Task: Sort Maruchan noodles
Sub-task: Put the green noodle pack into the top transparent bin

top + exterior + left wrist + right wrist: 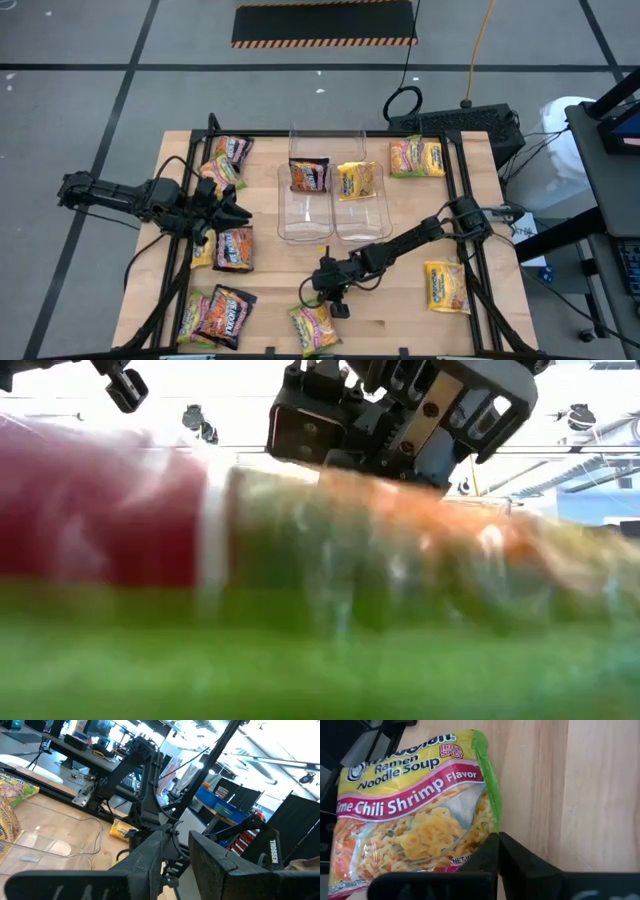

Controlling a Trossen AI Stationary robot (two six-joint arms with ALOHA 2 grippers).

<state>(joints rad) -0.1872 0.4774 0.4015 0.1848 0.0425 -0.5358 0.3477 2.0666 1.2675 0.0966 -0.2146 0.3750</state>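
While two packets (309, 176) sit binned, right gripper (338, 300) pressed together, edging shrimp packet (415, 810) just ahead; most unsorted.

Low view: packet (300, 560) blurred, fills most of frame, hides table.

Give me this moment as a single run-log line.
right claw: shut on edge of Lime Chili Shrimp packet, front table edge | left claw: open, raised at left | bins: two packets inside
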